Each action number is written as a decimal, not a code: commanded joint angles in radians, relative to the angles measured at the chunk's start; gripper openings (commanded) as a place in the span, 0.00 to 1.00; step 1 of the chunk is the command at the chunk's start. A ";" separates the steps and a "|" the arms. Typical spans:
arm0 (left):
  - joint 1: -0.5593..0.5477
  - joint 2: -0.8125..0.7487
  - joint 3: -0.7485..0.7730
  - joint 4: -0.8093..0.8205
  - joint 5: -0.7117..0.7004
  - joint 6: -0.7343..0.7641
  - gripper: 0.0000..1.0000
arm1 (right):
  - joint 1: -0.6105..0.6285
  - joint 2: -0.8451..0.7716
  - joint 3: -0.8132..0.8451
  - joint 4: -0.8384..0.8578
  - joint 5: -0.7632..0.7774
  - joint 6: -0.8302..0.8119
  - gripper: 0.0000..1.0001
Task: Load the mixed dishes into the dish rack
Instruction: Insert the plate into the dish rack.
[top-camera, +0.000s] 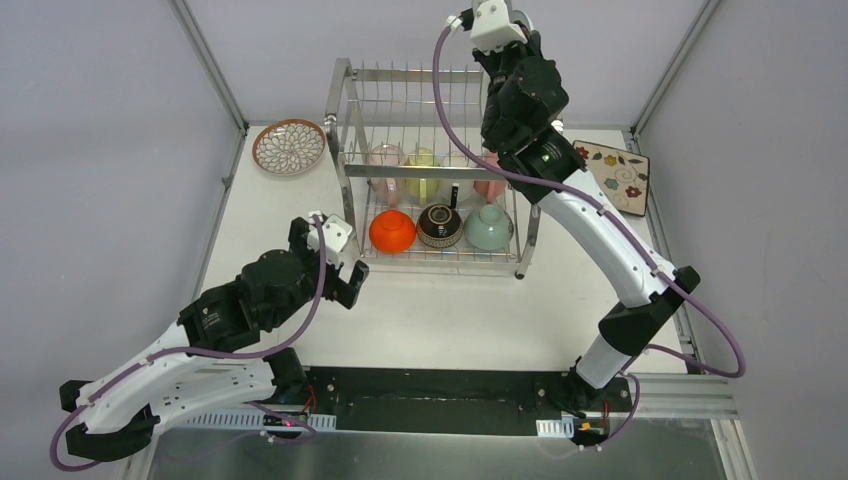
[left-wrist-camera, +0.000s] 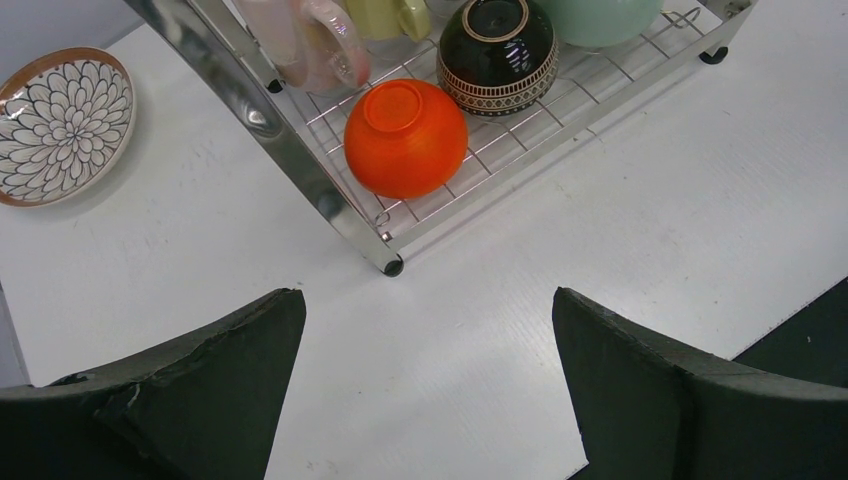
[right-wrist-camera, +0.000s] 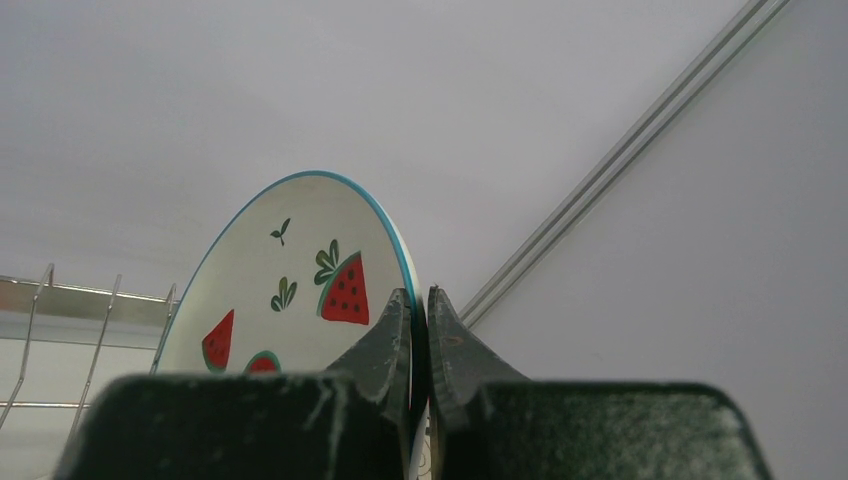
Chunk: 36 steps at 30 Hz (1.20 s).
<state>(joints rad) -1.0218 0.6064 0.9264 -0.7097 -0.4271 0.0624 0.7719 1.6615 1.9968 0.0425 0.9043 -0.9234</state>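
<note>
- Right gripper (right-wrist-camera: 420, 300): jaws clamped on the rim of the white fruit-print plate (right-wrist-camera: 300, 270), fingers nearly meeting, with only the plate's thickness between them.
- The plate is held on edge above the far top of the dish rack (top-camera: 345, 130). I judge the upright hold is there so it can drop between the slot wires of the upper level.
- Plate: glazed and smooth, round, with a thin blue rim and red wedge motifs with green leaves. The glaze is probably slippery, which would explain the tight rim pinch.
- Its lower edge is hidden behind my own fingers in the right wrist view, so I cannot tell whether it has entered a slot.
- Left gripper (left-wrist-camera: 425, 300): jaws wide apart and holding nothing, hovering over the table (top-camera: 430, 320) near the rack's front left foot.
- Rack: shiny steel wire, four upright posts and a grid floor.
- Rack's lower tier, front row: orange bowl (left-wrist-camera: 405, 138), brown bowl (left-wrist-camera: 498, 50) and mint bowl (top-camera: 488, 228), all upside down, presumably to drain. The brown one has a patterned band.
- Behind them on the same tier are pastel cups (top-camera: 423, 170), glossy.
- Outside the rack, flat on the table:
  - The petal-pattern plate (top-camera: 289, 147), round and brown-rimmed, lies left of it.
  - The square floral plate (top-camera: 612, 175) lies right of it.
- Judgement: the three plates remain to be loaded, and this one comes first.
</note>
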 joint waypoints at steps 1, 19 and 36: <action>-0.003 -0.010 -0.003 0.034 0.016 0.007 0.99 | 0.017 -0.021 0.018 0.133 0.015 -0.026 0.00; -0.004 -0.007 -0.003 0.032 0.021 0.011 0.99 | 0.079 0.015 -0.033 0.146 0.067 -0.019 0.16; -0.003 -0.001 -0.003 0.032 0.015 0.009 0.99 | 0.121 -0.010 -0.083 0.188 0.089 -0.032 0.40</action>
<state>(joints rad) -1.0218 0.6003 0.9211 -0.7097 -0.4171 0.0635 0.8875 1.6905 1.9282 0.1917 0.9749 -0.9703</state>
